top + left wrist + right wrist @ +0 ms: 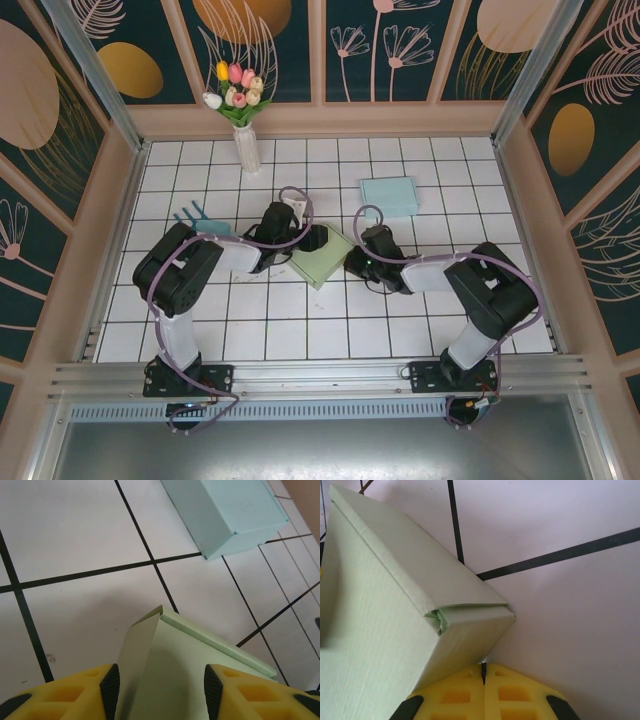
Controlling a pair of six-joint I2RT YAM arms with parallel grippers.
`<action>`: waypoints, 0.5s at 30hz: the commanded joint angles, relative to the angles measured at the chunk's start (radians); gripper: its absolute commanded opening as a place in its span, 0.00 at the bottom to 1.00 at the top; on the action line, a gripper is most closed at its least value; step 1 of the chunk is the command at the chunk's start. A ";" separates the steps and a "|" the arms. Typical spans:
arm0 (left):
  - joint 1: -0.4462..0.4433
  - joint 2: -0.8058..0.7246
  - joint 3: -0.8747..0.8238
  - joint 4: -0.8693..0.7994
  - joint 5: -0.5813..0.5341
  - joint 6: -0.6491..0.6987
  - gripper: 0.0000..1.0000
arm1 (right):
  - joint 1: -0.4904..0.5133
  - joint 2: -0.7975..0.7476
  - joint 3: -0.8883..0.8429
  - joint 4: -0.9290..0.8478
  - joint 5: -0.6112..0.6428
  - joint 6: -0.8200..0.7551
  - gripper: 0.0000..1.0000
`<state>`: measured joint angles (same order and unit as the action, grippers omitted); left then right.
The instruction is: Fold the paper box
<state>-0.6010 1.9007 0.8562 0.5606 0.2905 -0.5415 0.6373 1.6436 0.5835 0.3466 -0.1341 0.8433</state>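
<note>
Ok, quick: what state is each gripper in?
Left gripper: open, over the pale green paper box.
Right gripper: shut, empty, at the box's corner.

I see the pale green paper box point(322, 257) lying mid-counter, turned cornerwise, its lid closed.

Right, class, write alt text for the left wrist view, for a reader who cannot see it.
The left gripper, yellow-fingered, stands open around a pale green paper box, whose side wall stands close beside one black pad. Beyond it a light blue box lies on the white tiled table.
</note>
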 commanded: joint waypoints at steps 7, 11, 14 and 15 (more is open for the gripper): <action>-0.079 -0.096 -0.082 -0.020 -0.050 -0.084 0.52 | -0.035 -0.028 -0.062 0.051 -0.038 -0.069 0.00; -0.067 -0.180 -0.166 0.019 -0.205 -0.136 0.52 | -0.040 -0.091 -0.133 0.101 -0.048 -0.079 0.00; -0.065 -0.259 -0.210 0.025 -0.268 -0.150 0.54 | -0.040 -0.136 -0.147 0.052 -0.040 -0.104 0.00; -0.064 -0.277 -0.221 0.021 -0.287 -0.150 0.55 | -0.039 -0.148 -0.144 0.022 -0.029 -0.113 0.00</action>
<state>-0.6716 1.6829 0.6601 0.5732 0.0986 -0.6575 0.6037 1.5387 0.4500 0.4088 -0.1658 0.7738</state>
